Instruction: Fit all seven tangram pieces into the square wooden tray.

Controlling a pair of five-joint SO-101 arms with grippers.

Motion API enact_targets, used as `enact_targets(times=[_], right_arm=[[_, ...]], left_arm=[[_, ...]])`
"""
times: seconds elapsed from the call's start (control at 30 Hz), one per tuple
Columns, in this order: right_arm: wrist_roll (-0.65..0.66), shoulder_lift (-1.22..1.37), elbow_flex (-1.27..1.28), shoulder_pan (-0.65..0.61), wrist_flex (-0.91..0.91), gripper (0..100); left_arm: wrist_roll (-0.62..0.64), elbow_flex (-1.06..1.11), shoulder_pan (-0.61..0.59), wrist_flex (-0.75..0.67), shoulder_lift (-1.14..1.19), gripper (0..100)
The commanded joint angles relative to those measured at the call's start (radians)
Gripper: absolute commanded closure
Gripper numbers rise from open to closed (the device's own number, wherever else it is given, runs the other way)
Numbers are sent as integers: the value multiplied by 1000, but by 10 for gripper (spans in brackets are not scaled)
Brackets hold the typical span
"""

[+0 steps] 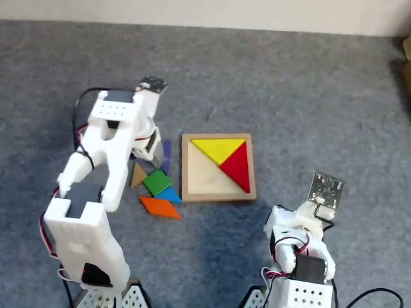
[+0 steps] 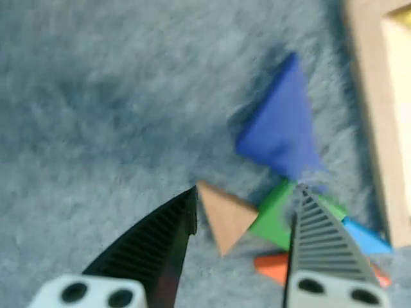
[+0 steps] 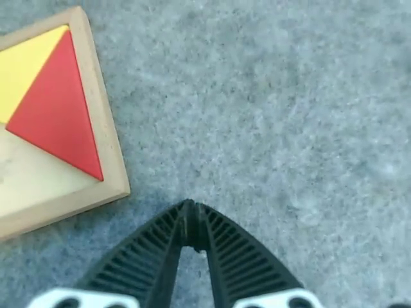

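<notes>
Left of the tray in high view, left tool hangs released w/ tan triangle btwn its tips, so left arm's nearer.

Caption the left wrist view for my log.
Open left pincer over the tan triangle, with the blue triangle and tray rim close by.

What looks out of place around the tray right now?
Nothing damaged or spilled. The yellow triangle and red triangle lie flat inside the tray. The five loose pieces crowd together beside it, the tan triangle touching the green square, which may hinder a clean grab.
</notes>
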Motion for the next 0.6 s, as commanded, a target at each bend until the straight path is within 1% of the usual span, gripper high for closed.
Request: enact_targets(times=[0.0, 0.13, 0.33, 0.57], right_arm=[[11, 8, 108, 12, -16, 994], [11, 8, 108, 12, -16, 994], [11, 8, 108, 12, -16, 994], [11, 8, 108, 12, -16, 994]], left_arm=[[0, -36, -56, 49, -15, 768], [0, -31, -79, 51, -4, 768], [-2, 54, -82, 40, -4, 769], [-3, 137, -93, -31, -4, 769]])
